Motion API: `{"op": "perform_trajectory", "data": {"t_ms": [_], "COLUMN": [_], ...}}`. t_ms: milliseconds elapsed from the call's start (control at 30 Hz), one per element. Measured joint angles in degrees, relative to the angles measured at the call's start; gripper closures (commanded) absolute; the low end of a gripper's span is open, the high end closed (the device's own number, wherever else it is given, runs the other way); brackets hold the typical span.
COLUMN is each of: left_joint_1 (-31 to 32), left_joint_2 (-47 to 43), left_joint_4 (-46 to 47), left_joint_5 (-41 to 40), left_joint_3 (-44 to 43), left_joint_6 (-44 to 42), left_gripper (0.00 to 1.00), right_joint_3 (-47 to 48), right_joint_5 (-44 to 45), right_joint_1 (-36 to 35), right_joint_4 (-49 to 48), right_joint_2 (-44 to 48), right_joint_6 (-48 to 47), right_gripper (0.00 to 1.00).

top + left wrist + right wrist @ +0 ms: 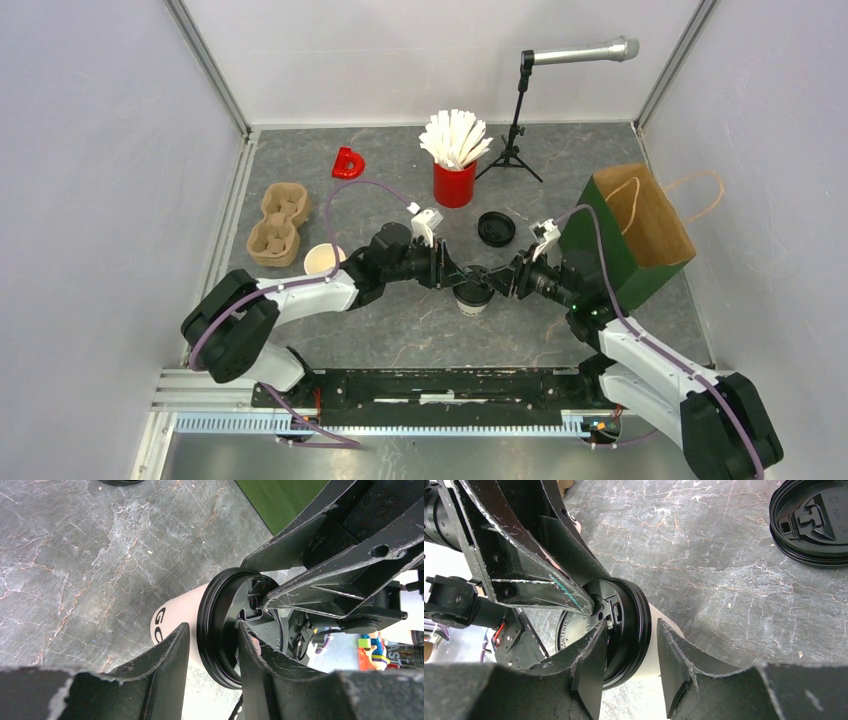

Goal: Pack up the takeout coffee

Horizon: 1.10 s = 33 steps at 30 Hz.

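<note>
Left arm [300, 293] and right arm [645, 352]: white link shells, bulky black joints, a purple cable [352, 183] looping along each. Black fingers [165, 652] scuffed, edges chipped pale, one green-scratched.

One lidded cup [472, 300] mid-table between left fingers [452, 272] and right fingers [500, 280].

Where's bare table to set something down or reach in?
Free: near strip between lidded cup and base rail; back-left behind red block; back-right between tripod and bag. Crowded: centre, left gripper and right gripper at that cup.
</note>
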<state>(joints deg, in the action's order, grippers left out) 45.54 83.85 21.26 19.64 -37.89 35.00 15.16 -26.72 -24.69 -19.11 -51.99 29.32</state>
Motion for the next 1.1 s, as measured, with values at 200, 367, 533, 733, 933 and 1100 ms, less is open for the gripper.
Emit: {"op": "perform_trajectory", "data": {"t_ms": [200,367,533,733,933,1100], "left_joint_1": [0.2,0.2,0.4,0.4,0.4,0.5], "left_joint_2": [0.2,0.2,0.4,2.0,2.3,0.6], "left_joint_4": [3.3,4.8,5.6,9.4,12.4,10.2], "left_joint_5": [-0.1,-0.7,-1.5,-1.3,-1.4,-1.5], "left_joint_3": [1.5,2.3,2.8,4.0,5.4,5.0], "left_joint_6": [0.1,0.1,0.2,1.2,2.1,2.8], "left_gripper": [0.54,0.54,0.54,0.54,0.54,0.50], "right_joint_3": [-5.1,-7.9,-10.0,-10.8,-11.1,-10.7], "right_joint_5": [0.0,0.0,0.2,-0.1,0.0,0.3], "right_joint_1": [0.7,0.8,0.8,1.0,1.0,0.9], "right_joint_4": [-8.5,-14.1,-20.0,-25.2,-26.1,-22.5], "right_joint_2": [0.2,-0.4,-2.3,-5.7,-5.8,-3.1], "right_joint_6": [4.0,6.5,8.5,10.7,11.1,10.4], "right_gripper": [0.55,0.55,0.55,0.55,0.54,0.48]}}
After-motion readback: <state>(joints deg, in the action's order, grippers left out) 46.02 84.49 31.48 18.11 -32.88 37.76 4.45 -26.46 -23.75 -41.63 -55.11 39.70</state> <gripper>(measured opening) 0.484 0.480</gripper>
